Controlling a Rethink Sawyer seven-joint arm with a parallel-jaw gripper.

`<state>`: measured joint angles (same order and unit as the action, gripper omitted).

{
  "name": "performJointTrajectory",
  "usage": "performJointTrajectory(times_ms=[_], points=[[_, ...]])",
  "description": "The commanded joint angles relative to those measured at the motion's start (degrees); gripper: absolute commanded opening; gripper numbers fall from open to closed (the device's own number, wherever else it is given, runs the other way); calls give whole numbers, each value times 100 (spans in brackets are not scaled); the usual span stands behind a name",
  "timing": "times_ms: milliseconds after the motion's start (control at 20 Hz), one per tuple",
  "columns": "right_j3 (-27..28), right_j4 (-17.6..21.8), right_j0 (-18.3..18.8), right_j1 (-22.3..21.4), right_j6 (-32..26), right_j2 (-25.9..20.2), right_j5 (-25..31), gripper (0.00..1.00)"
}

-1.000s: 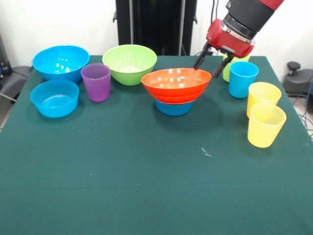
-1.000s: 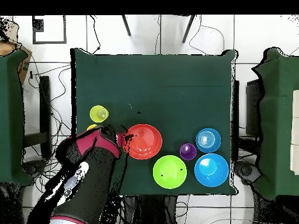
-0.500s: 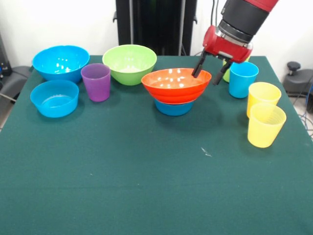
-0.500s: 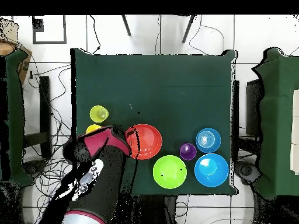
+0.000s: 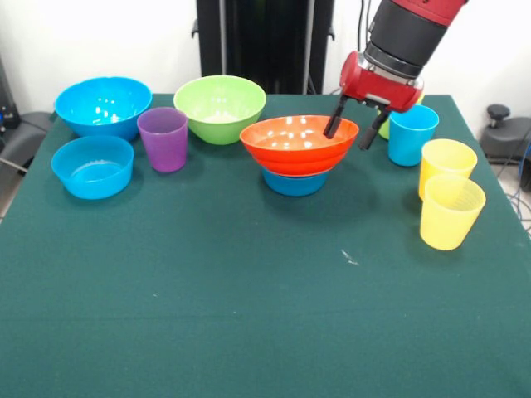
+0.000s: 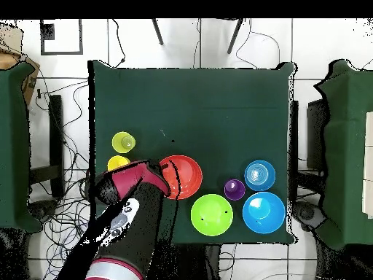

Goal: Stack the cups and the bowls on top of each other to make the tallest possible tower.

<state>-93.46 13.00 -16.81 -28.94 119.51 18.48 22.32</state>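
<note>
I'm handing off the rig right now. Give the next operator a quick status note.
Gripper: open, straddling the orange bowl's rim, holding nothing.
Done: orange bowl sits on a small blue bowl at mid-table.
Loose: purple cup, green bowl, large blue bowl and the other small blue bowl on one side; blue cup, two yellow cups and a green cup behind the gripper on the other.
Left: stack all of these.

Arm [image 6: 127, 226] is covering blue cup and lime green cup overhead; gripper [image 5: 349, 131] is hiding most of lime green cup [image 5: 384, 123] in front.
</note>
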Motion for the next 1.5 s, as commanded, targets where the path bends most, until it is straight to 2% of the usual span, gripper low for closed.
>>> performJointTrajectory(times_ms=[50, 400, 750, 1500], points=[[-222, -274, 53, 190, 788, -679, -166, 100], [-236, -362, -58, 242, 917, -522, -110, 100], [-194, -473, -202, 477, 1104, -302, -138, 100], [-267, -661, -346, 894, 1217, -115, -527, 100]])
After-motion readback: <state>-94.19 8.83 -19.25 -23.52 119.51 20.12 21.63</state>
